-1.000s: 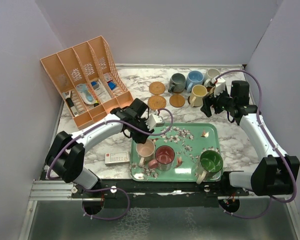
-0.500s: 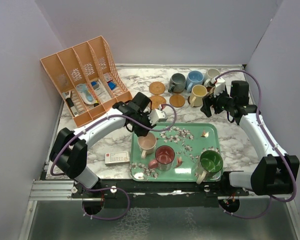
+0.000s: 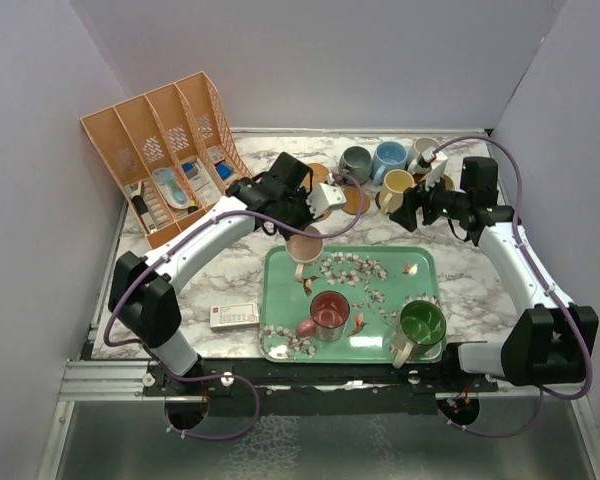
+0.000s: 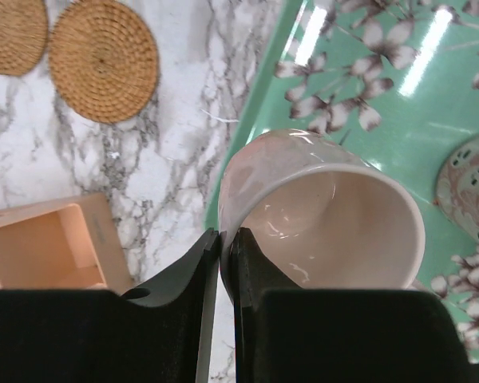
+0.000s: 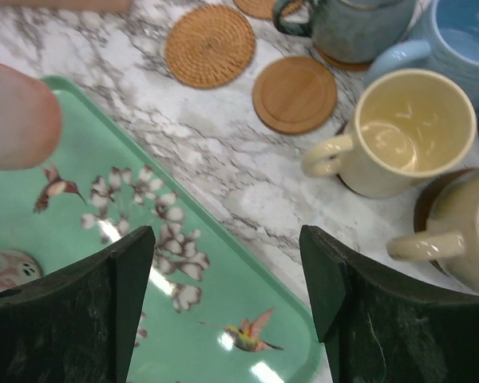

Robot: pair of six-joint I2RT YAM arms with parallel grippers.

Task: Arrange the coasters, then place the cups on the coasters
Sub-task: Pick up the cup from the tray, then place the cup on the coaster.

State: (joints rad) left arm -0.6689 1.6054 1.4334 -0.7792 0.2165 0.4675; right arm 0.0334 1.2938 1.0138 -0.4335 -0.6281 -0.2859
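Observation:
My left gripper (image 3: pixel 300 232) (image 4: pixel 221 239) is shut on the rim of the pink cup (image 3: pixel 304 246) (image 4: pixel 323 211), which hangs over the back left edge of the green tray (image 3: pixel 435 292). Two woven coasters (image 4: pixel 104 60) (image 4: pixel 12 32) lie on the marble beyond it. My right gripper (image 3: pixel 408 208) (image 5: pixel 227 255) is open and holds nothing, over the tray's far right corner. Ahead of it lie a woven coaster (image 5: pixel 210 34) and a smooth wooden coaster (image 5: pixel 294 93). The yellow cup (image 5: pixel 407 128), cream cup (image 5: pixel 463 231), grey cup (image 5: pixel 351 28) and blue cup (image 5: pixel 463 32) stand on the marble, the cream cup on a dark disc. The dark red cup (image 3: pixel 330 312) and green cup (image 3: pixel 421 323) stand on the tray.
An orange file organizer (image 3: pixel 170 155) fills the back left of the table. A small white box (image 3: pixel 234 316) lies left of the tray. A pinkish handle sticks out from the side of the dark red cup. Walls close in on three sides.
My left gripper has lifted the pink cup off the tray and carried it back toward the coasters. The right gripper has shifted slightly left and narrowed a little.

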